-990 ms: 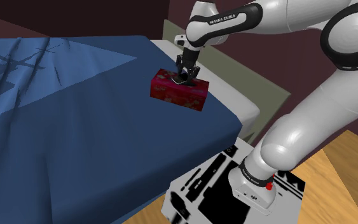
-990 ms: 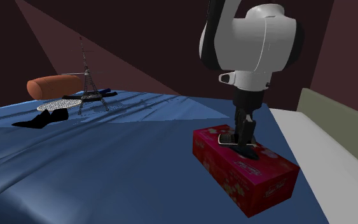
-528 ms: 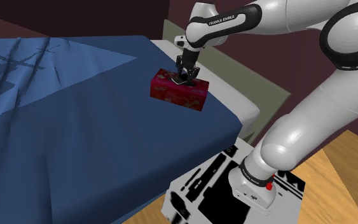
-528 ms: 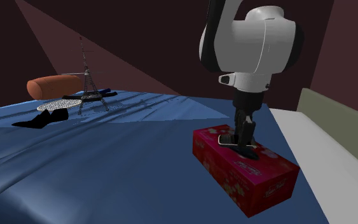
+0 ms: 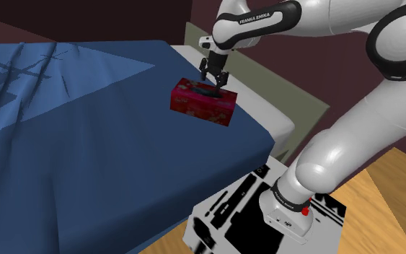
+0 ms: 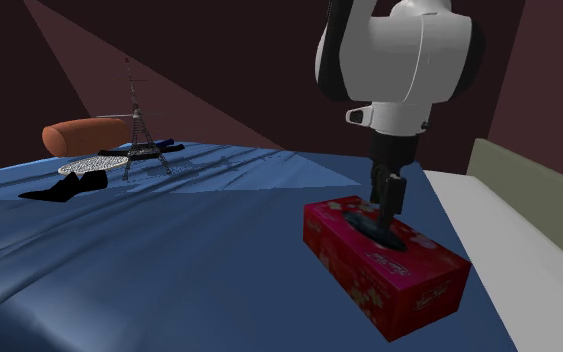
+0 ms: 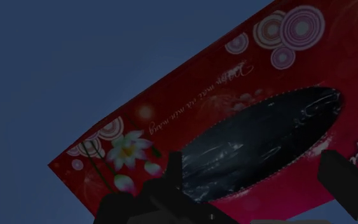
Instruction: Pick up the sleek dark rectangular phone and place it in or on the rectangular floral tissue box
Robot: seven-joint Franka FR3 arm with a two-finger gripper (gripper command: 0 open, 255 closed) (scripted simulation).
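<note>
The red floral tissue box (image 5: pixel 194 107) (image 6: pixel 369 275) (image 7: pixel 171 121) lies near the corner of the blue bed. My gripper (image 5: pixel 213 81) (image 6: pixel 381 206) (image 7: pixel 260 175) hovers just above the box's top, open, fingers apart with nothing clasped. Under it lies a dark glossy patch (image 6: pixel 377 230) (image 7: pixel 260 143) at the box's oval opening. I cannot tell the dark phone apart from that opening.
The blue bedcover (image 5: pixel 86 137) spreads toward the shoulder view's left. A white mattress edge (image 6: pixel 509 230) and an olive headboard (image 5: pixel 280 94) lie beyond the box. A small wire tower (image 6: pixel 137 120), an orange bolster (image 6: pixel 84 133) and a mesh dish (image 6: pixel 94 163) stand at the far side. The stand (image 5: pixel 266 216) sits at lower right.
The gripper has opened and risen a little off the box's top. The light-edged phone that sat between the fingers is no longer clasped.
</note>
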